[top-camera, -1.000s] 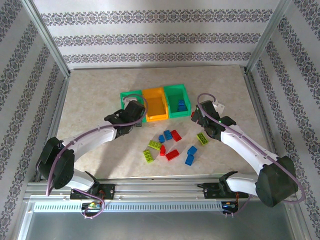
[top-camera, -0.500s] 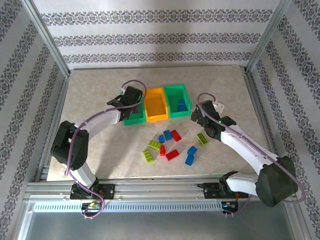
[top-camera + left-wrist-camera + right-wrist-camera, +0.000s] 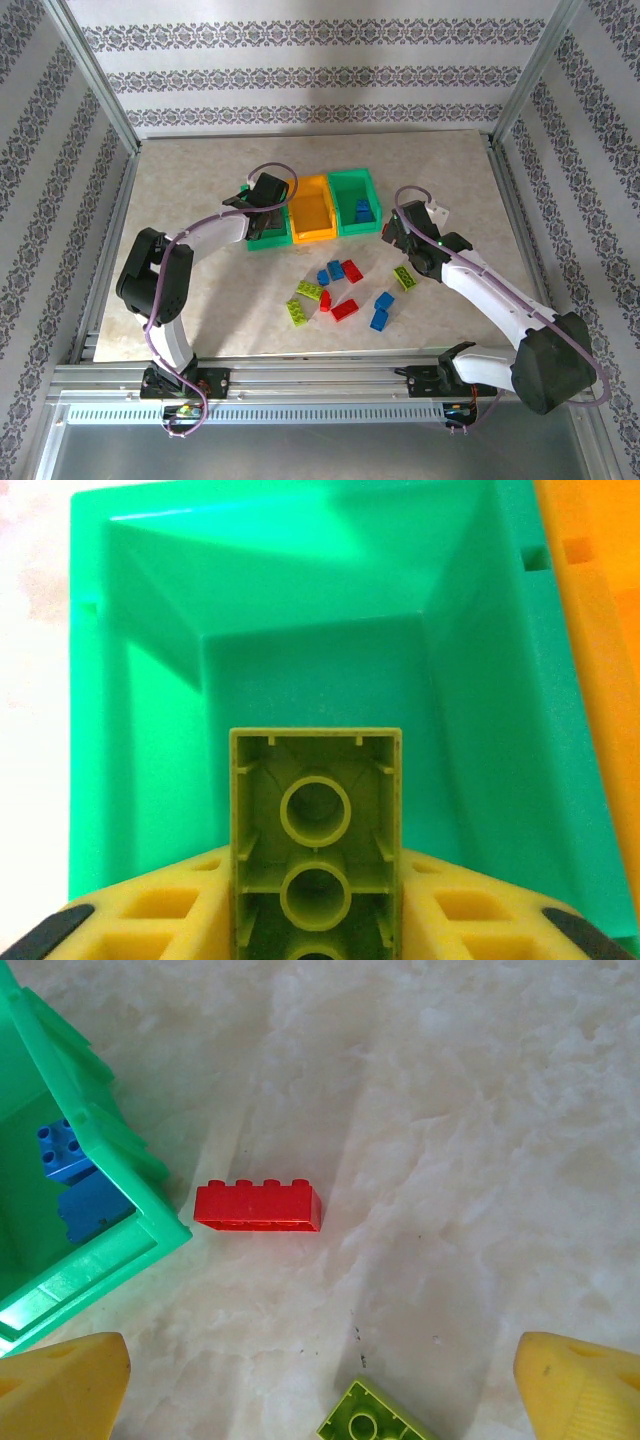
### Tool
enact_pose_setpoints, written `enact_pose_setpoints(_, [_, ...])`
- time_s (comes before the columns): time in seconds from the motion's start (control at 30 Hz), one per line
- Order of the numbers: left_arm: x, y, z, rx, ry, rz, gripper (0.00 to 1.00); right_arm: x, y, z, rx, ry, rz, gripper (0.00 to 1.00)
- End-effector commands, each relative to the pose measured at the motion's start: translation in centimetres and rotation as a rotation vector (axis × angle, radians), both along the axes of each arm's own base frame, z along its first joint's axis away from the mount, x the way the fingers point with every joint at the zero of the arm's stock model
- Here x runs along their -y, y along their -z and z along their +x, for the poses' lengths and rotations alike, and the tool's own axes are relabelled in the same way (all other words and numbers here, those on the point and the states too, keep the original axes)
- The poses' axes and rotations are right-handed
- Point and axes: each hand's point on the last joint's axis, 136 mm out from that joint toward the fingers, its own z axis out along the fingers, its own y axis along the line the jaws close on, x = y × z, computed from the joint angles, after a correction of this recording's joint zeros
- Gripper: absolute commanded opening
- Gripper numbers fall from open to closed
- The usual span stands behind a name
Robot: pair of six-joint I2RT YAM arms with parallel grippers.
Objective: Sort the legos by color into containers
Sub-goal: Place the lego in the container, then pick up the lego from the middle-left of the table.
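left jaws: clamped on yellow-green lego (image 3: 315, 850), left green bin (image 3: 150, 730) open right below them. right jaws: wide apart, red lego (image 3: 258, 1206) on bench (image 3: 480, 1140) ahead between them, just beside right green bin (image 3: 110, 1175).

A yellow-green lego (image 3: 315, 840) hangs over a green container (image 3: 300, 630).

The 2 arms (image 3: 490, 290) are white with black joints (image 3: 550, 365), looping purple cables (image 3: 266, 165) and yellow fingers (image 3: 60, 1385).
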Motion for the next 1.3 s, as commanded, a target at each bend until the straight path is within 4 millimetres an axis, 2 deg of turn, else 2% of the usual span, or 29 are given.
enact_pose_setpoints(0.0, [-0.4, -1.4, 0.4, 0.030, -0.019, -0.017, 0.40, 0.6, -0.2, -0.1, 0.010, 0.032, 0.008, 0.98])
enact_pose_setpoints(0.37, [-0.4, -3.7, 0.0, 0.087, -0.033, -0.068, 0.44, 0.4, -0.5, 0.1, 0.015, 0.025, 0.013, 0.98])
enact_pose_setpoints(0.5, [-0.2, -4.9, -1.3, 0.099, -0.024, -0.123, 0.45, 0.5, -0.6, 0.0, 0.018, 0.025, 0.015, 0.98])
enact_pose_setpoints(0.63, [0.1, -5.1, -4.1, 0.085, -0.016, -0.196, 0.56, 0.6, -0.4, -0.1, 0.014, 0.029, 0.011, 0.98])
enact_pose_setpoints(0.7, [0.3, -4.8, -5.8, 0.069, -0.008, -0.220, 0.64, 0.6, -0.3, -0.1, 0.013, 0.031, 0.011, 0.98])
enact_pose_setpoints(0.8, [0.5, -3.8, -8.6, 0.020, -0.002, -0.225, 0.79, 0.6, -0.2, 0.0, 0.011, 0.035, 0.011, 0.98])
enact_pose_setpoints(0.87, [1.0, -3.2, -10.4, -0.021, 0.024, -0.227, 0.98, 0.5, -0.2, 0.2, 0.006, 0.032, 0.011, 0.98])
enact_pose_setpoints(1.07, [4.1, -1.4, -15.4, -0.114, 0.193, -0.203, 1.00, 0.3, 0.3, 0.2, -0.010, 0.037, 0.019, 0.98])
enact_pose_setpoints(1.27, [5.8, 0.5, -19.3, -0.204, 0.314, -0.146, 1.00, 0.4, 0.5, -0.3, -0.009, 0.041, 0.027, 0.98])
